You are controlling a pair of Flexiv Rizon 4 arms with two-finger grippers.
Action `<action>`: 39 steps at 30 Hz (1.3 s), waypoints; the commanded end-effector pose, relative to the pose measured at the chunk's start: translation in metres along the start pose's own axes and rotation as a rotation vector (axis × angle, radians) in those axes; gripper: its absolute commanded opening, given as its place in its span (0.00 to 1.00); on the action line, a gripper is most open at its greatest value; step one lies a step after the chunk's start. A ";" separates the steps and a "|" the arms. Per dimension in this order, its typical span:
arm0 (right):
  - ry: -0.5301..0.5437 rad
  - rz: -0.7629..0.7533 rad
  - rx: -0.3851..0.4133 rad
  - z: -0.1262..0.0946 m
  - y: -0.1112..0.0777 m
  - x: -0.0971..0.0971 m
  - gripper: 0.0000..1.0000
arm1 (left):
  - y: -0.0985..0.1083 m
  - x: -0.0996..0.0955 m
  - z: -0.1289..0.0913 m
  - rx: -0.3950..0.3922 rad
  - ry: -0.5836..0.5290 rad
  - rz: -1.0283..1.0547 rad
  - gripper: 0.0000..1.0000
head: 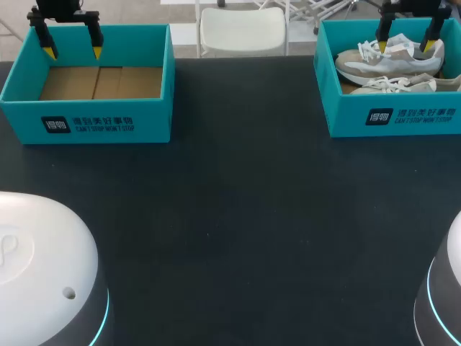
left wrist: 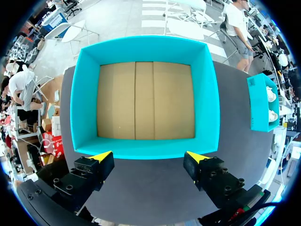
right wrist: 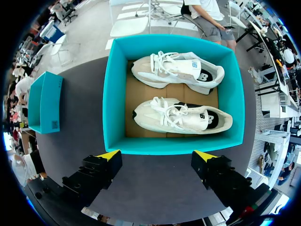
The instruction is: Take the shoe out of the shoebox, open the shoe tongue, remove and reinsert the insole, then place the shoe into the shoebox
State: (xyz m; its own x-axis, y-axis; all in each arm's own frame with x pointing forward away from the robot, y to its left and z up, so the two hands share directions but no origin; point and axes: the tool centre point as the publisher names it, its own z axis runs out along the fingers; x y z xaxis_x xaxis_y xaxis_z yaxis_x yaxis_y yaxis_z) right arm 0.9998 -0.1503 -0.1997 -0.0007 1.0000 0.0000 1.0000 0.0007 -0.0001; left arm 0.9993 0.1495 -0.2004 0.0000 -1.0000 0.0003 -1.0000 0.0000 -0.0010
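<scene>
A teal shoebox (head: 392, 115) at the table's far right holds two white and beige sneakers, one (right wrist: 178, 70) behind the other (right wrist: 181, 117), both standing on their soles. My right gripper (head: 407, 45) hangs open above this box; in the right wrist view the gripper (right wrist: 157, 156) is over the box's near wall (right wrist: 174, 146). A second teal shoebox (head: 94, 122) at the far left is empty, with a cardboard floor (left wrist: 146, 101). My left gripper (head: 72, 52) hovers open over its left part, the gripper (left wrist: 149, 156) above the near wall.
The dark table (head: 238, 216) lies between the two boxes. The rounded white bases of my arms (head: 39, 274) fill the near corners.
</scene>
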 end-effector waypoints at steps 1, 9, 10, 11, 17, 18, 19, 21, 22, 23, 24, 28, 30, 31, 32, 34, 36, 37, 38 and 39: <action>0.000 0.000 0.000 0.000 0.000 0.000 1.00 | 0.000 0.000 0.000 0.000 0.000 0.000 1.00; 0.000 0.000 0.000 0.000 0.000 0.000 1.00 | 0.000 0.000 0.000 0.000 0.000 0.000 1.00; 0.000 0.000 0.000 0.000 0.000 0.000 1.00 | 0.000 0.000 0.000 0.000 0.000 0.000 1.00; 0.000 0.000 0.000 0.000 0.000 0.000 1.00 | 0.000 0.000 0.000 0.000 0.000 0.000 1.00; 0.000 0.000 0.000 0.000 0.000 0.000 1.00 | 0.000 0.000 0.000 0.000 0.000 0.000 1.00; 0.000 0.000 0.000 0.000 0.000 0.000 1.00 | 0.000 0.000 0.000 0.000 0.000 0.000 1.00; 0.000 0.000 0.000 0.000 0.000 0.000 1.00 | 0.000 0.000 0.000 0.000 0.000 0.000 1.00; 0.000 0.000 0.000 0.000 0.000 0.000 1.00 | 0.000 0.000 0.000 0.000 0.000 0.000 1.00; 0.000 0.000 0.000 0.000 0.000 0.000 1.00 | 0.000 0.000 0.000 0.000 0.000 0.000 1.00; 0.028 0.023 0.000 0.002 0.000 -0.007 1.00 | 0.000 0.000 0.000 0.000 0.000 0.000 1.00; 0.025 0.028 -0.006 0.003 0.000 -0.012 1.00 | 0.000 0.000 0.000 0.000 0.000 0.000 1.00; -0.021 0.048 -0.033 0.012 0.002 -0.044 1.00 | 0.000 0.000 0.000 0.000 0.000 0.000 1.00; -0.046 0.069 -0.042 0.016 0.004 -0.059 1.00 | 0.000 0.000 0.000 0.000 0.000 0.000 1.00; -0.052 0.077 -0.046 0.018 0.004 -0.066 1.00 | 0.000 0.000 0.000 0.000 0.000 0.000 1.00; -0.061 0.088 -0.058 0.020 0.004 -0.074 1.00 | 0.000 0.000 0.000 0.000 0.000 0.000 1.00; -0.060 0.104 -0.069 0.023 0.004 -0.088 1.00 | 0.000 0.000 0.000 0.000 0.000 0.000 1.00; -0.062 0.126 -0.074 0.029 0.005 -0.100 1.00 | 0.000 0.000 0.000 0.000 0.000 0.000 1.00; -0.067 0.131 -0.080 0.031 0.006 -0.105 1.00 | 0.000 0.000 0.000 0.000 0.000 0.000 1.00; -0.071 0.134 -0.079 0.035 0.007 -0.110 1.00 | 0.000 0.000 0.000 0.000 0.000 0.000 1.00; -0.083 0.128 -0.075 0.039 0.007 -0.113 1.00 | 0.000 0.000 0.000 0.000 0.000 0.000 1.00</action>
State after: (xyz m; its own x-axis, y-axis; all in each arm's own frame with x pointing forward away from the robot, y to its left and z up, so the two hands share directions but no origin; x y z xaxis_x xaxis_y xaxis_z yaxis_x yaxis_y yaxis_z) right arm 1.0098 -0.2560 -0.2289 0.1355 0.9871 -0.0854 0.9890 -0.1295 0.0720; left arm 0.9993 0.1495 -0.2004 -0.0001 -1.0000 0.0004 -1.0000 0.0001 -0.0010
